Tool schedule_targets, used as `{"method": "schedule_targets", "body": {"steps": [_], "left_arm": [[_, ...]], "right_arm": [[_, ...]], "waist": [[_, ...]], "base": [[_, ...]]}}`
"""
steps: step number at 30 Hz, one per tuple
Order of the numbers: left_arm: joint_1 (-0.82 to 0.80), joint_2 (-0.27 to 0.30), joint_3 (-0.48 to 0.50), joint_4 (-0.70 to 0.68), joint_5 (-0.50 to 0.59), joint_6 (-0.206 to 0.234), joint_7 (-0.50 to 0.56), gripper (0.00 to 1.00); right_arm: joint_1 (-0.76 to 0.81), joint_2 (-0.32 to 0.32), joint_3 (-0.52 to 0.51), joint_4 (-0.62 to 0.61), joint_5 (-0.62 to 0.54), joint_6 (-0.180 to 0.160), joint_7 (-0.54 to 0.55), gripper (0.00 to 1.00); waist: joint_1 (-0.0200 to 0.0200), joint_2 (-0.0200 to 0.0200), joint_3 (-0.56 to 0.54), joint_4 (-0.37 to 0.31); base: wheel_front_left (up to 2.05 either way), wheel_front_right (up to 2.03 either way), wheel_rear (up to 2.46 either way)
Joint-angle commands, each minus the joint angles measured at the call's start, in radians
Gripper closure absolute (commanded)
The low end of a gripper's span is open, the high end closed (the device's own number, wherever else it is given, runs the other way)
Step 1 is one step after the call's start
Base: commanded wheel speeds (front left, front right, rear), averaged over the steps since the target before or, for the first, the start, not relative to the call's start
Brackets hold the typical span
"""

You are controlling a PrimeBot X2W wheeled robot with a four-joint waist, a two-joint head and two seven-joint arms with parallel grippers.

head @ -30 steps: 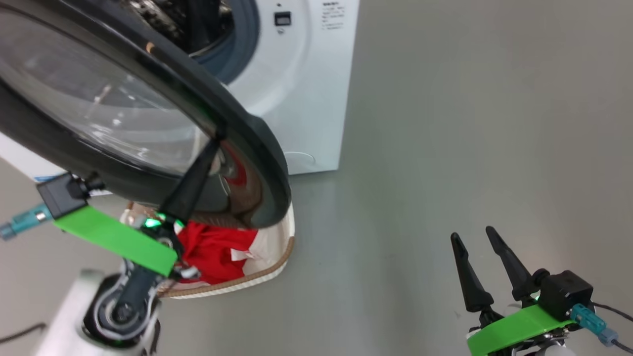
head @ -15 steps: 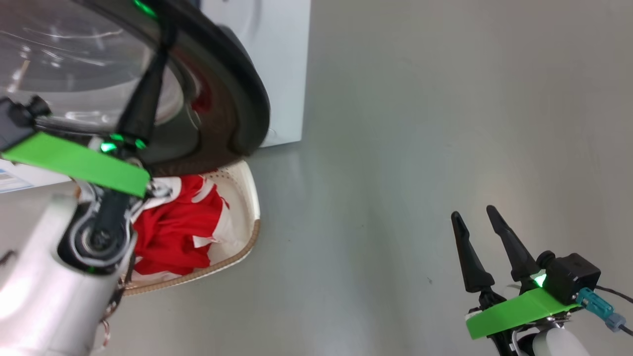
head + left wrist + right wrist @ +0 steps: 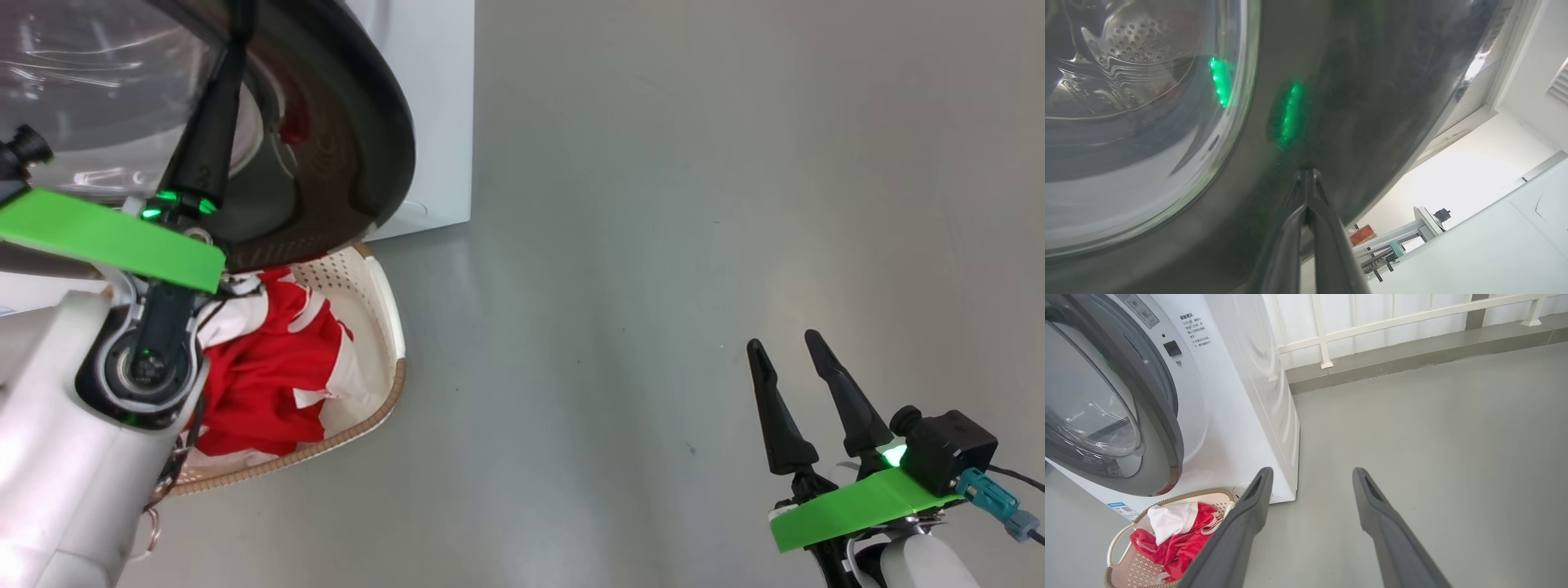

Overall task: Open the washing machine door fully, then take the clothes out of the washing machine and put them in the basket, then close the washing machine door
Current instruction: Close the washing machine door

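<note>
- While its jaws are shut, my left gripper (image 3: 1306,173) touches the glossy black-rimmed round door (image 3: 1363,81).
- My right gripper (image 3: 780,339), jaws wide, hangs well apart from it.

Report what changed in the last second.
The round black-rimmed glass washing machine door swung closer to the white front-loading washing machine, pushed by the shut left claw on its rim; the head camera also shifted. Unchanged: bright red and white clothes lie in the cream perforated plastic basket; the right claw hangs open over the floor.
</note>
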Motion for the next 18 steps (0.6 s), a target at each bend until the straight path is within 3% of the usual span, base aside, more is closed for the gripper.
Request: {"method": "schedule_targets", "body": {"steps": [1,10,18], "left_arm": [[-0.004,0.047,0.019,-0.019,-0.005,-0.006,-0.017,1.00],[0.109,0.057,-0.024,-0.013,-0.001,-0.006,-0.049,1.00],[0.265,0.031,-0.010,-0.003,0.017,-0.006,-0.063,1.00]], "right_arm": [[-0.022,-0.003,0.021,-0.021,-0.003,0.007,-0.006,0.00],[-0.006,-0.003,0.014,-0.009,-0.022,0.007,-0.006,0.00],[0.024,-0.003,0.002,0.005,-0.051,0.007,-0.006,0.00]], "waist": [[0.0000,0.0000,-0.011,0.012],[0.0000,0.0000,-0.062,0.050],[0.0000,0.0000,-0.127,0.095]], "base": [[0.00,0.00,0.00],[0.00,0.00,0.00],[0.00,0.00,0.00]]}}
